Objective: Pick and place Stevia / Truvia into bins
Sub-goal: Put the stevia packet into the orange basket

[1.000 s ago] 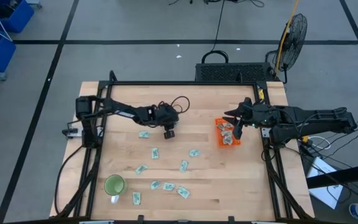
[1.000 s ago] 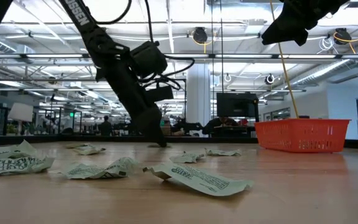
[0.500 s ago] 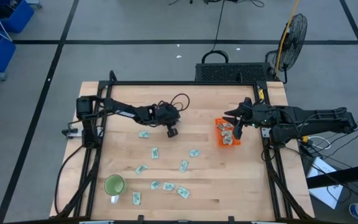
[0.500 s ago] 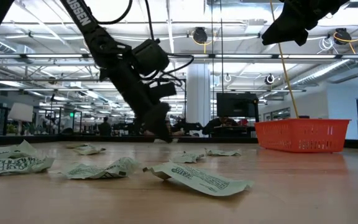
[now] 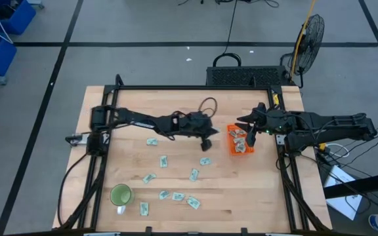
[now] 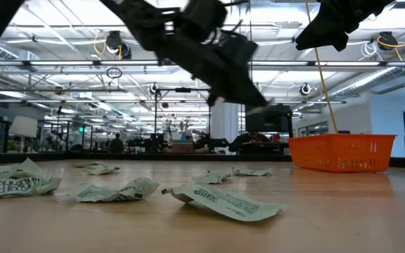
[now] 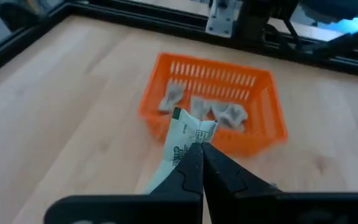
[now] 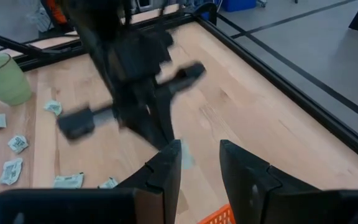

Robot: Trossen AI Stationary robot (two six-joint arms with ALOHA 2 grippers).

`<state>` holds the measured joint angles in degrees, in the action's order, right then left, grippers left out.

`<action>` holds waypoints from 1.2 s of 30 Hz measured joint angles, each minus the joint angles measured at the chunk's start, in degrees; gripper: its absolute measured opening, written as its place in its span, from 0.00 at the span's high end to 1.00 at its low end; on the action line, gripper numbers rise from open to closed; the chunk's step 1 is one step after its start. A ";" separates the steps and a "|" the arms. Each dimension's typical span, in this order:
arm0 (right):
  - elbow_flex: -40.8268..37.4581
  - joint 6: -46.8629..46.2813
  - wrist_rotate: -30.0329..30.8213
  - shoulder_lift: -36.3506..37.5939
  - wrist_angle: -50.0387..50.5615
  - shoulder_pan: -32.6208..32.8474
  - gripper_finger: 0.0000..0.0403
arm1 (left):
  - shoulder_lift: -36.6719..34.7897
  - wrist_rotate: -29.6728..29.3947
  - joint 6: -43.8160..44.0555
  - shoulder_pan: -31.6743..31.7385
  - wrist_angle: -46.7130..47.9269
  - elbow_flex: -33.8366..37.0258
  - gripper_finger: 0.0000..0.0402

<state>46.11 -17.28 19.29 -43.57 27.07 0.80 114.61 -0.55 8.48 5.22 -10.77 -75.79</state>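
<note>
The left pincer (image 5: 209, 139) is in the middle of the high view, just left of the orange tray (image 5: 231, 147), and it is up in the air above the wooden counter (image 5: 254, 190). Its two dark fingers (image 7: 194, 168) are squeezed together on one green and white sachet (image 7: 182, 138), which sticks out past the tips in the left wrist view. In that view the orange tray sits a little ahead of the held sachet, and a few crumpled sachets (image 7: 219, 113) lie inside it. The right pincer (image 5: 249, 134) is at the right of the high view, over the tray, and its fingers (image 8: 166, 171) stand apart with nothing between them. More loose sachets (image 5: 177, 195) lie spread on the counter in the lower middle of the high view, well apart from the tray. One sachet (image 5: 205, 160) lies near the left pincer, just below it in the picture. A round green cup (image 5: 121, 195) stands at the lower left of the counter.
</note>
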 joint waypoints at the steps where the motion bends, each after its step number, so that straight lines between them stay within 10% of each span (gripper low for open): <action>1: 0.00 0.00 -0.01 0.00 -0.16 0.00 0.75 | 1.90 -0.07 -0.67 -0.45 0.40 -2.36 0.99; 13: 0.00 1.17 -0.09 0.02 -1.99 0.00 0.75 | 19.73 0.07 -3.43 -3.26 3.11 -26.15 0.99; 36: 0.00 0.15 -3.15 0.00 -1.97 0.04 0.75 | 24.06 0.51 -2.76 -0.56 5.96 -27.71 0.85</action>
<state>46.11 -17.12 16.14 -43.57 25.10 0.84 138.67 -0.04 5.72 4.65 -4.81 -103.50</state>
